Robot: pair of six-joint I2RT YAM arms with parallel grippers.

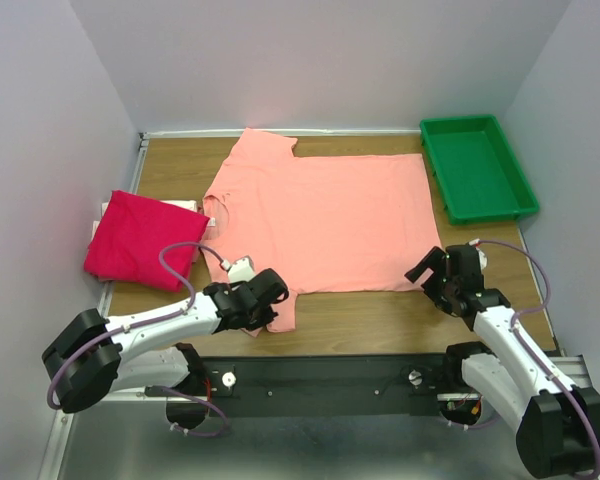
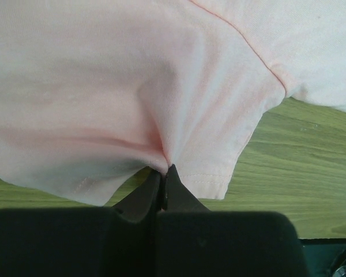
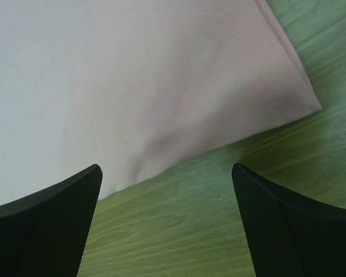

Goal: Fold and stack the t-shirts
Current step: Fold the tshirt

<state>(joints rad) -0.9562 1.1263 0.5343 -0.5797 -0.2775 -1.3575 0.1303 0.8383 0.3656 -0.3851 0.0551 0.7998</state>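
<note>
A salmon pink t-shirt [image 1: 325, 215] lies spread flat across the middle of the table. My left gripper [image 1: 270, 300] is shut on its near sleeve [image 1: 283, 312]; in the left wrist view the pink cloth [image 2: 132, 86] bunches into the closed fingertips [image 2: 165, 173]. A magenta-red t-shirt [image 1: 138, 240] lies folded at the table's left edge. My right gripper [image 1: 432, 272] stands open just off the pink shirt's near right corner [image 3: 288, 98], with bare wood between its fingers [image 3: 265, 208].
A green plastic tray [image 1: 477, 167] sits at the back right, nothing in it. A white object [image 1: 185, 206] peeks out behind the magenta shirt. Purple walls enclose the wooden table [image 1: 380, 320] on three sides.
</note>
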